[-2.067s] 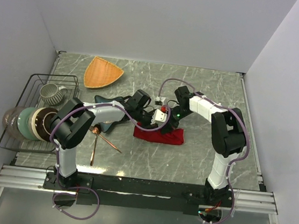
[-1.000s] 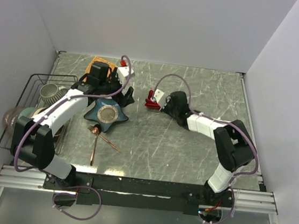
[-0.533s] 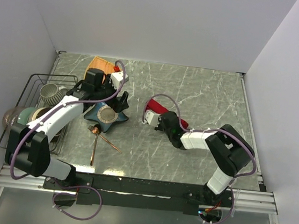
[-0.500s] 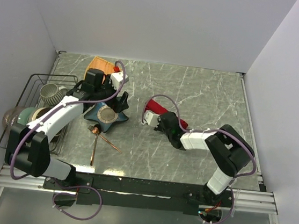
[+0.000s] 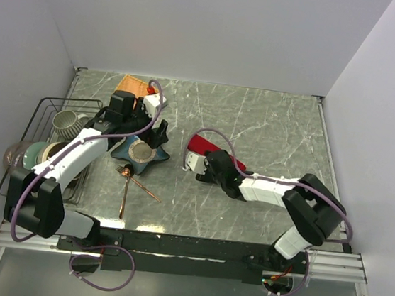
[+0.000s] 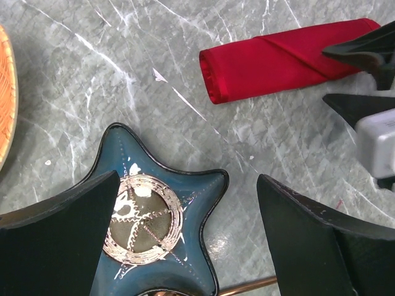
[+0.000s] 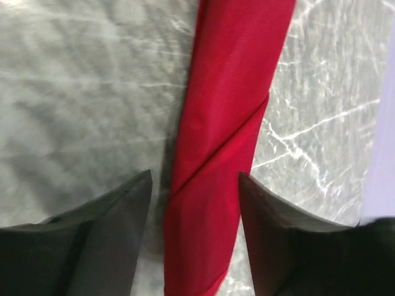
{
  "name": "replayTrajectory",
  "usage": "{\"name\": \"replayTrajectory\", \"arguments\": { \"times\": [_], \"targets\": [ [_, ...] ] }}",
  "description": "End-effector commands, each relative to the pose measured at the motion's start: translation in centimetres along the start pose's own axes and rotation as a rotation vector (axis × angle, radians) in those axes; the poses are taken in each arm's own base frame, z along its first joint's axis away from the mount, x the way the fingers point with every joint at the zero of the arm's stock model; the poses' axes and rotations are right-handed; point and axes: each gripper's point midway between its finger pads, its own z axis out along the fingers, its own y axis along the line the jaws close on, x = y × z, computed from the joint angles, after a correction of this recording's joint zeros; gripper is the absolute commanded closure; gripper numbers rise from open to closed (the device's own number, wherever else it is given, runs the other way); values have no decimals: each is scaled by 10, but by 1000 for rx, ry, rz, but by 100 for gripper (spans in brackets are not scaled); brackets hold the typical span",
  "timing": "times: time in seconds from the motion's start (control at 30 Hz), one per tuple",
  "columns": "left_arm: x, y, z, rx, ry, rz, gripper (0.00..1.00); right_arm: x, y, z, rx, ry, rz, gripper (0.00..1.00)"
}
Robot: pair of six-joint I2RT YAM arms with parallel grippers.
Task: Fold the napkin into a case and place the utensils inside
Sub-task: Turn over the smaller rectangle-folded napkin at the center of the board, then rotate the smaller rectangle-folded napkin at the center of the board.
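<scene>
Right gripper (image 7: 194, 179) parted, gripping nothing; folded napkin (image 7: 234, 92) lies between its fingers. Lift straight up, don't snag the fold. Left gripper (image 6: 185, 185) wide open, empty, over dish (image 6: 123, 148); utensils (image 5: 125, 190) lie just short of its fingers.

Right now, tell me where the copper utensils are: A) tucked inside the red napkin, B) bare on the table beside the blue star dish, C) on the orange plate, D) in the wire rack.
B: the utensils lie on the table just beside the blue star dish, well apart from the folded napkin.
</scene>
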Motion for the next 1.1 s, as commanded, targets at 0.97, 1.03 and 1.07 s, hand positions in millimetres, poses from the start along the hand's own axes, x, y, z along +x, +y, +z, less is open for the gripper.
{"name": "replayTrajectory", "arguments": {
  "times": [0.97, 1.03, 1.07],
  "targets": [
    [-2, -67, 143, 364, 260, -357, 99, 27, -13, -72, -733, 196, 1052, 56],
    [6, -65, 147, 351, 277, -362, 99, 35, -3, -62, -737, 236, 1080, 55],
    [14, -66, 152, 351, 294, -366, 99, 39, 2, -59, -737, 257, 1086, 55]
  ]
}}
